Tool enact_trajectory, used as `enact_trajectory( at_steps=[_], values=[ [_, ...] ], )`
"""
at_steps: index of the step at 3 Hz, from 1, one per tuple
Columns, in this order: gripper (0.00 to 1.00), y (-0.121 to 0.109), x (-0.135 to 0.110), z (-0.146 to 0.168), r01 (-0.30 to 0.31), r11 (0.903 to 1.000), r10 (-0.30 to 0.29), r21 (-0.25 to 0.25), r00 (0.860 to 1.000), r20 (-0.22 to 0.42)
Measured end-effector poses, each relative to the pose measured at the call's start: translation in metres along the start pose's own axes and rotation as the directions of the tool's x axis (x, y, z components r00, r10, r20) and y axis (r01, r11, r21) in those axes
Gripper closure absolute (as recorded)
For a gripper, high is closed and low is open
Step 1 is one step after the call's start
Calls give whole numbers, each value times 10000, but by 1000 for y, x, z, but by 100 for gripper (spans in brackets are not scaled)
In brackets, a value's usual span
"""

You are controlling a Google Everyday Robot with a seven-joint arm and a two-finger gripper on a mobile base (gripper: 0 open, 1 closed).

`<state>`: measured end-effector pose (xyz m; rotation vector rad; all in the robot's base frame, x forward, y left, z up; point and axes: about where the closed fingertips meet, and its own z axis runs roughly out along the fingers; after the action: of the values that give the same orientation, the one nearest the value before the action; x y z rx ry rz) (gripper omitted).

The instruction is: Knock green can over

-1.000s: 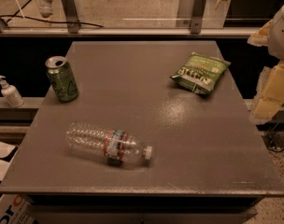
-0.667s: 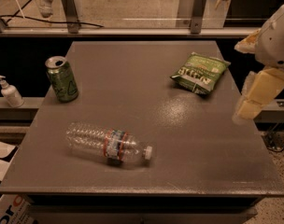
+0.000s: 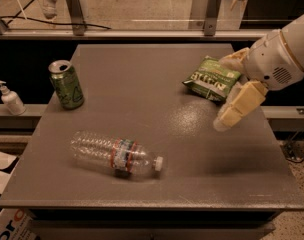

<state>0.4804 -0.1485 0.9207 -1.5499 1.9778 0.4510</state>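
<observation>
- The gripper (image 3: 221, 94), a two-finger pincer with cream-coloured pads on a white rounded arm (image 3: 279, 54), hangs over the right side of the grey rectangular tabletop (image 3: 142, 84).
- Its fingers are spread apart with nothing between them. The upper finger (image 3: 234, 59) sits at the far right edge of the snack bag, and the lower finger (image 3: 242, 104) slants down and to the left above bare table.
- The small green aluminium drink can (image 3: 66, 84), with pale leafy markings and a silver top rim, stands upright near the far left edge of the table. It is well apart from the gripper, across the width of the surface.
- A clear plastic bottle with a red and blue label (image 3: 117, 156) lies on its side in the near left part of the table, its white cap pointing right. It is near the can but does not touch it.
- A flat green crinkly snack bag (image 3: 209, 79) lies on the far right part of the table, just beside the gripper.
- A small white pump dispenser (image 3: 9, 98) stands on a ledge to the left of the table, level with the can.
- A soft shadow of the arm falls on the table below the lower finger.
</observation>
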Motion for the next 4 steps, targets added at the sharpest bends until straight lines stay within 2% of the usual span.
enact_trajectory(
  at_steps=[1,2,3,4],
  values=[
    [0,-2,-37,21,59,9990,6,-445,9895,1448],
    [0,7,-67,41,-285,9947,572,-989,9520,3007],
    [0,11,-80,40,-305,9930,675,-1142,9395,3360],
    [0,17,-71,46,-485,9886,950,-1428,9355,3402]
  ],
)
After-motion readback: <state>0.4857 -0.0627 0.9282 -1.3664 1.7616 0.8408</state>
